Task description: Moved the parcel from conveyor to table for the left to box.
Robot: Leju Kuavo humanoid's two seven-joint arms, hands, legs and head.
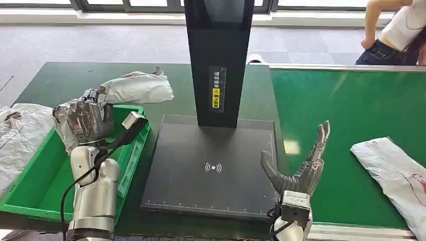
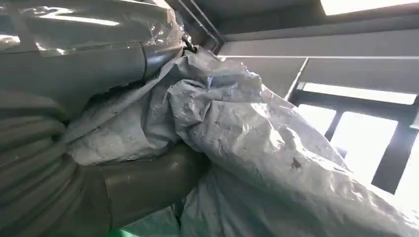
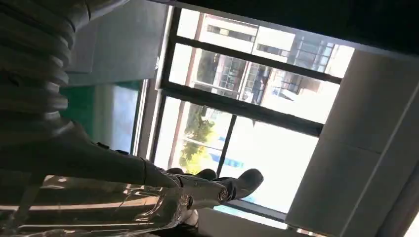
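Head view shows the left hand (image 1: 83, 120) gripping a grey parcel (image 1: 135, 89), raised over the far end of a green bin (image 1: 30, 188) at the left of the dark tabletop (image 1: 60, 80). Crumpled white plastic (image 1: 20, 130) lies just beside the bin's left wall. A black post (image 1: 217, 60) rises from a flat black scanner pad (image 1: 211, 170) in the middle, standing between the two arms. The right hand (image 1: 301, 168) hovers at the pad's right edge, fingers apart and pointing up, holding nothing. Right of it runs the green conveyor (image 1: 341, 110), with a white bag (image 1: 397, 175) lying at its near right corner. A person (image 1: 397, 30) stands beyond the conveyor's far edge. Between pad and bag the belt surface lies bare.
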